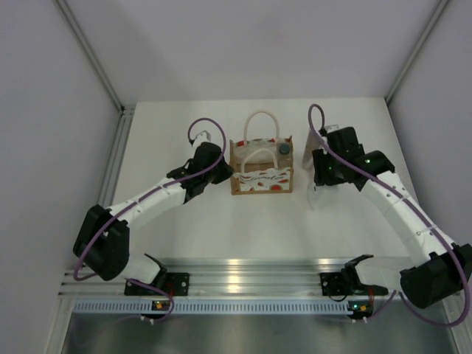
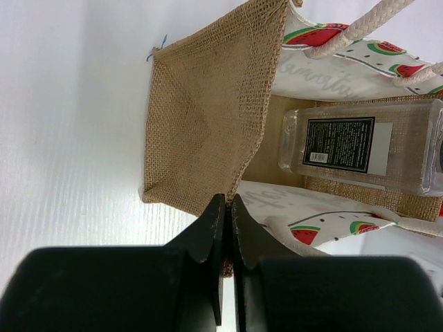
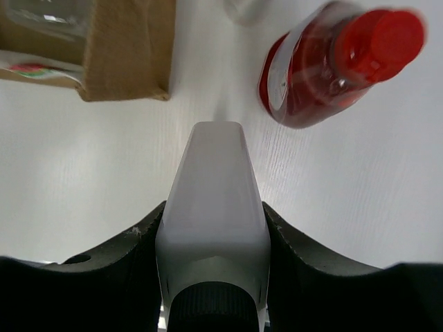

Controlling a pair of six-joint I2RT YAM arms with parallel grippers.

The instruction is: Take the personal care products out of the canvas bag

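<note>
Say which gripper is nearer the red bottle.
Right. The right gripper, holding a whitish tube, is beside the red bottle; the left gripper pinches the canvas bag, opposite side.

A robotics lab test cell: a white table (image 1: 221,236) boxed in by plain white panels (image 1: 243,44) at 9, 12 and 3 o'clock, joined by bare aluminium struts (image 1: 90,50). At 6 o'clock, a slotted aluminium rail (image 1: 243,274) carries the left arm (image 1: 147,198) and the right arm (image 1: 404,212), both trailing purple cables (image 1: 198,124).
</note>
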